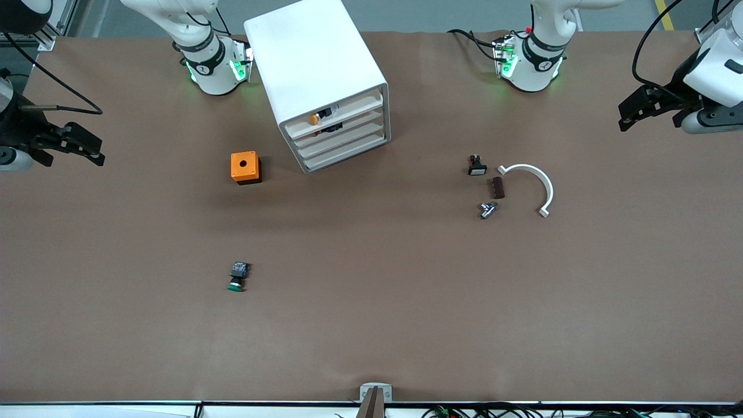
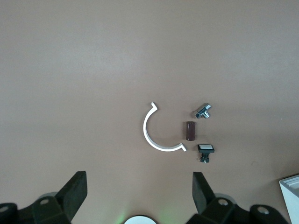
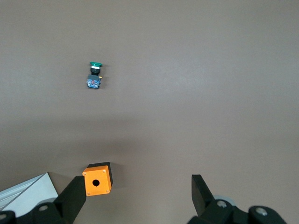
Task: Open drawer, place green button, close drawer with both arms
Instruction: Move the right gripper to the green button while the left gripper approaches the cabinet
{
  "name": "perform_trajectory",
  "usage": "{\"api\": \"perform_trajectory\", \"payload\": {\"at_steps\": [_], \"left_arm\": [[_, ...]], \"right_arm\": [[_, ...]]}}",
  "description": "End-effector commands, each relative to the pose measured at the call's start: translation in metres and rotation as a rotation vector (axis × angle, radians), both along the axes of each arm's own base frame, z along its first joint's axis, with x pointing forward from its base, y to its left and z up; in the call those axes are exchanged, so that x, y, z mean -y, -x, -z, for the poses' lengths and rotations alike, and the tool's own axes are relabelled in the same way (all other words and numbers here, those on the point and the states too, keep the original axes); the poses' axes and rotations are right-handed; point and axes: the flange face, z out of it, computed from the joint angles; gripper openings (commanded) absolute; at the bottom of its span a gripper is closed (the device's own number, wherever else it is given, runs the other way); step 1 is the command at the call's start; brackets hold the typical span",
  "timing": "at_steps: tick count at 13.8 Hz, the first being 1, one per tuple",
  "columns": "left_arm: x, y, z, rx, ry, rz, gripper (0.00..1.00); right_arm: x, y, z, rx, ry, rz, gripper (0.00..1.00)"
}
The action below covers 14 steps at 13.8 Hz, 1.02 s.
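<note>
Left gripper (image 1: 638, 110), right gripper (image 1: 81, 145) raised at table ends, jaws wide

The green-capped button (image 1: 238, 277) is lying on its side on the bench (image 1: 371, 325), nearer to the front camera than the drawer cabinet (image 1: 323, 81), with its black-blue body pointing toward the cabinet. The cabinet's drawers are sitting closed, its front facing the camera at an angle.

**Free room and obstacles**

Button (image 1: 238, 277) lay alone on bare table (image 1: 371, 325), reachable from every side. Orange box (image 1: 245, 167) stood just beside the drawer cabinet (image 1: 323, 75), leaving its front clear. Small parts (image 1: 490, 188) clustered well apart.
</note>
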Motion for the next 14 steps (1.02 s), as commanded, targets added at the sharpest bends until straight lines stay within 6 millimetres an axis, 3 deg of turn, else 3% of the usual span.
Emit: {"api": "perform_trajectory", "payload": {"at_steps": [1, 3, 6, 8, 10, 13, 14], "left_arm": [[-0.001, -0.001, -0.01, 0.006, -0.017, 0.009, 1.0], [0.0, -0.004, -0.01, 0.001, -0.015, 0.007, 1.0], [0.01, -0.027, -0.002, -0.034, -0.026, 0.022, 1.0], [0.015, -0.052, 0.024, -0.092, -0.028, 0.026, 1.0], [0.047, -0.063, 0.057, -0.147, -0.034, 0.063, 1.0], [0.115, -0.076, 0.12, -0.227, -0.069, 0.062, 1.0], [0.127, -0.083, 0.133, -0.231, -0.06, 0.02, 1.0]], "right_arm": [[0.001, 0.005, -0.003, 0.002, 0.008, -0.006, 1.0], [0.001, 0.005, -0.004, 0.002, 0.008, -0.006, 1.0], [0.001, 0.004, -0.004, 0.006, 0.008, -0.007, 1.0], [-0.002, 0.002, -0.005, 0.015, 0.006, -0.01, 1.0], [-0.007, -0.003, -0.006, 0.028, 0.006, -0.027, 1.0], [-0.032, -0.019, 0.026, -0.029, -0.003, -0.077, 0.98], [-0.034, -0.028, 0.04, -0.038, -0.007, -0.081, 0.98]]}}
